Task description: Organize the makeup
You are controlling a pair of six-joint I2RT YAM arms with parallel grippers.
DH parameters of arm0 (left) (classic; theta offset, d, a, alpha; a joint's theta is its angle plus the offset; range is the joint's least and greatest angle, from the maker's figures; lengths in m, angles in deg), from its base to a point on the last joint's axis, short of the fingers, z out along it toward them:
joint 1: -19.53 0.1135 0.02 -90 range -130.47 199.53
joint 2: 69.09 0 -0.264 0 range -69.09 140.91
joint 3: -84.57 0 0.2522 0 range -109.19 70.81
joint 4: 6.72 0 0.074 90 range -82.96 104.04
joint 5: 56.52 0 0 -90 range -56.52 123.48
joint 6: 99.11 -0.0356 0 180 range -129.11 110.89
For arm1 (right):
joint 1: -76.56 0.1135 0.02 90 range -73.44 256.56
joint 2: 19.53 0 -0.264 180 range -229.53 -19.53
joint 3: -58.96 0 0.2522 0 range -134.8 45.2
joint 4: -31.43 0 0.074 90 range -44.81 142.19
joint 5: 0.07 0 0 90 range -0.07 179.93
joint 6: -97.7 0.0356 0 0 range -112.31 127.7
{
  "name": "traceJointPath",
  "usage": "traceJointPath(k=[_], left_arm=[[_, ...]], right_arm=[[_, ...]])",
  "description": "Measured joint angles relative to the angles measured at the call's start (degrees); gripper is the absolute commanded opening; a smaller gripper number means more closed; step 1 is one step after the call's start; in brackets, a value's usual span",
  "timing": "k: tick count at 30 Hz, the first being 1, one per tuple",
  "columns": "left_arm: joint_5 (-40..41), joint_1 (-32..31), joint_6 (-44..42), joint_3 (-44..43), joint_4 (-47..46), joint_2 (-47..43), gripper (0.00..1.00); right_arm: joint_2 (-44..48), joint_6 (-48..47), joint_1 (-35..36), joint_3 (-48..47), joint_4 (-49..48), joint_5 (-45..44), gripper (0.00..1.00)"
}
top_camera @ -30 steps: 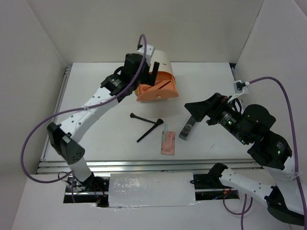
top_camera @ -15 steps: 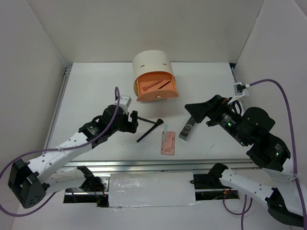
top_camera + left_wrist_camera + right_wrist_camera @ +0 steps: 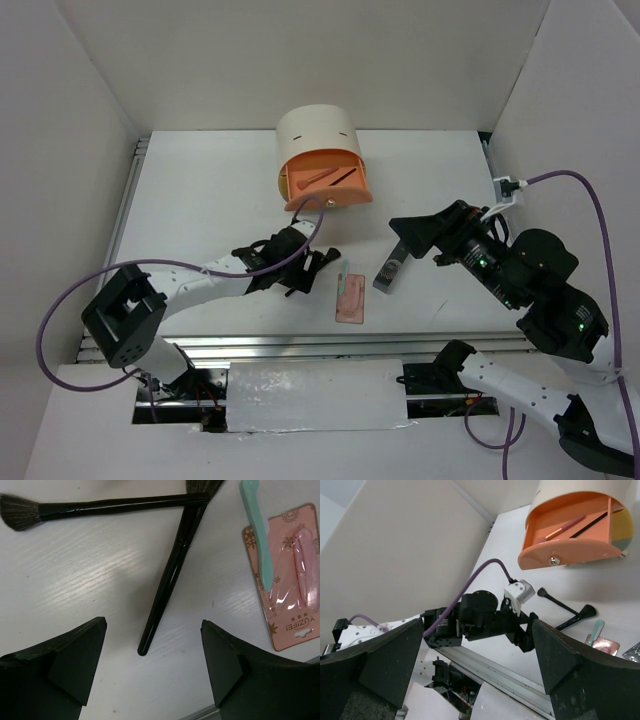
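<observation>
Orange drawer (image 3: 330,187): pink stick (image 3: 565,526), one brush (image 3: 592,524) stowed. Counter (image 3: 200,200): black brushes (image 3: 170,575), teal stick (image 3: 257,527), pink palette (image 3: 292,595), grey case (image 3: 390,268) outstanding. Left gripper (image 3: 153,625), right gripper (image 3: 477,630): jaws spread, empty.

Crossed brushes (image 3: 170,575) lie left of the palette (image 3: 289,626), stick (image 3: 260,535) on its edge, case (image 3: 389,271) right, box (image 3: 318,140) behind.

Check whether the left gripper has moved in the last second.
Yes. The left gripper came away from the cream drawer box toward the near edge, now over the black brushes.
</observation>
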Motion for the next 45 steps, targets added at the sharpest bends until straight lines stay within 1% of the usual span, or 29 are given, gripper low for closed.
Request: traceJointPath(k=[6,8,14,18,19,20,25,26,28,29,30,31,32,33,40,45], left_arm=[[0.0,-2.0,0.0,-2.9,-0.5,4.0,0.82],[0.0,-2.2,0.0,-3.8,-0.5,5.6,0.82],[0.0,-2.2,0.0,-5.7,-0.2,10.1,0.76],[-0.6,-2.2,0.3,-7.1,-0.2,13.0,0.69],[-0.8,-2.2,0.4,-7.1,-0.2,13.4,0.66],[-0.9,-2.2,0.5,-7.1,-0.1,13.6,0.61],[-0.3,-2.5,2.0,-7.1,0.6,14.0,0.44],[0.2,-2.8,2.2,-7.1,0.9,14.0,0.39],[1.0,-3.7,3.2,-7.0,1.6,13.6,0.33],[1.3,-4.4,3.5,-6.6,2.0,13.1,0.26],[1.5,-5.0,3.9,-6.3,2.5,12.5,0.22],[1.8,-5.7,4.5,-5.8,3.0,11.6,0.11],[2.0,-6.2,4.8,-5.2,3.5,10.5,0.08],[2.3,-6.8,4.9,-4.5,4.2,9.0,0.01],[2.7,-8.2,5.0,-0.4,5.8,-2.1,0.0],[1.6,-8.3,4.5,1.6,6.3,-7.0,0.0]], right_arm=[[2.6,0.4,0.0,0.5,0.1,-1.4,0.97],[3.2,0.5,0.0,0.7,0.1,-1.6,0.97],[3.3,0.5,0.0,0.7,0.2,-2.2,0.97],[3.3,0.5,0.0,0.7,0.3,-2.5,0.97],[3.3,0.5,0.0,0.7,0.3,-2.5,0.97],[3.3,0.5,0.0,0.7,0.3,-2.5,0.97],[3.8,0.5,0.0,0.8,0.3,-2.7,0.97],[4.0,0.5,0.0,0.8,0.3,-2.8,0.97],[4.3,0.5,0.0,0.8,0.3,-2.8,0.97],[4.5,0.5,0.0,0.8,0.3,-2.9,0.97],[4.6,0.5,0.0,0.8,0.3,-2.9,0.97],[4.7,0.5,0.0,0.8,0.3,-2.9,0.97],[4.7,0.5,0.0,0.8,0.3,-2.9,0.97],[4.7,0.5,0.0,0.8,0.3,-2.9,0.97],[4.7,0.5,0.0,1.1,0.1,-2.7,0.97],[4.0,0.5,0.0,1.2,0.0,-2.4,0.97]])
